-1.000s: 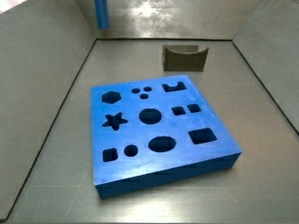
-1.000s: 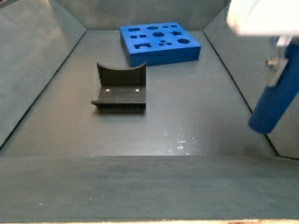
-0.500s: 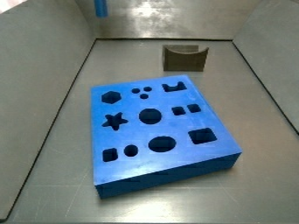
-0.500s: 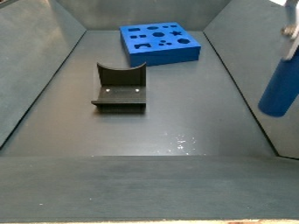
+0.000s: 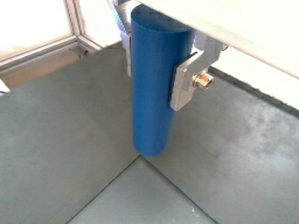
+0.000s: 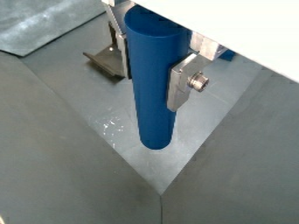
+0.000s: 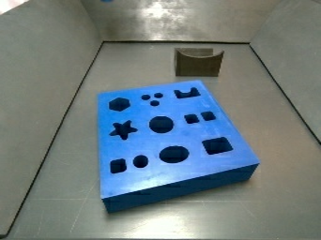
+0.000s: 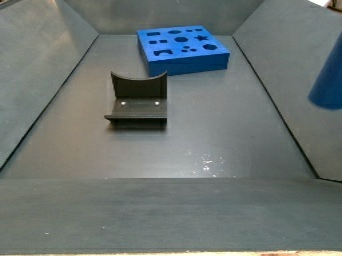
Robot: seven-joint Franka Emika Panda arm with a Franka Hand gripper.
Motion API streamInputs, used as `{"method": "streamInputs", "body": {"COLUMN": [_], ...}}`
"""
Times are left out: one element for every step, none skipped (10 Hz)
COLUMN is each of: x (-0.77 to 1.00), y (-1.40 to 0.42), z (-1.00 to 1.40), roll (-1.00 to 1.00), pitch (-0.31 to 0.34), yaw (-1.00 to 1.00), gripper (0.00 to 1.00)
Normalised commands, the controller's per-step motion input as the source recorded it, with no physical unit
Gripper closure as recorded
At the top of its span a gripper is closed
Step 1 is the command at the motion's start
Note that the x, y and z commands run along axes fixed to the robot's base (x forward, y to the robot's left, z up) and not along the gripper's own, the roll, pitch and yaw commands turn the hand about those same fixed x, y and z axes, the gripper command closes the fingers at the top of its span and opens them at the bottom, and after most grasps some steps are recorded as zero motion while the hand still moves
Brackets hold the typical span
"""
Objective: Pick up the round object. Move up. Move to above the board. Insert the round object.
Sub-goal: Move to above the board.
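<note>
The round object is a long smooth blue peg [image 5: 153,87], hanging upright between my gripper's [image 5: 158,74] flat silver fingers [image 5: 187,80]. The gripper is shut on the peg's upper part, high above the grey floor. Both wrist views show this grip; in a wrist view the peg [image 6: 155,87] hangs clear of the floor. In a side view only the peg's lower end [image 8: 327,78] shows at the right edge, and the gripper itself is out of frame. The board, a thick blue slab with dark cut-out holes, lies flat in both side views [image 7: 170,136] [image 8: 185,48], far from the peg.
A dark olive-brown notched block stands on the floor [image 7: 197,62] [image 8: 136,100], apart from the board, and also shows behind the peg in a wrist view [image 6: 107,59]. Grey sloping walls [image 7: 63,112] enclose the floor on all sides.
The peg has risen in the gripper: in a side view its lower end moved up and to the right, and it has left the top of the other side view.
</note>
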Motion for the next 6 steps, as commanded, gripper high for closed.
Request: {"method": "streamInputs", "body": {"x": [-0.37,-0.43,-0.48,-0.48,-0.47,-0.47], "y": [-0.03,-0.03,-0.02,-0.02,-0.02,-0.02], "z": [1.0,1.0,0.97,0.83,0.69,0.51], "roll": [0.09,0.08,0.08,0.07,0.06,0.05], "pitch": [0.063,0.067,0.068,0.071,0.07,0.071], "yaw": [0.03,0.03,0.03,0.03,0.03,0.03], "gripper": [1.0,1.0,1.0,1.0,1.0,1.0]}}
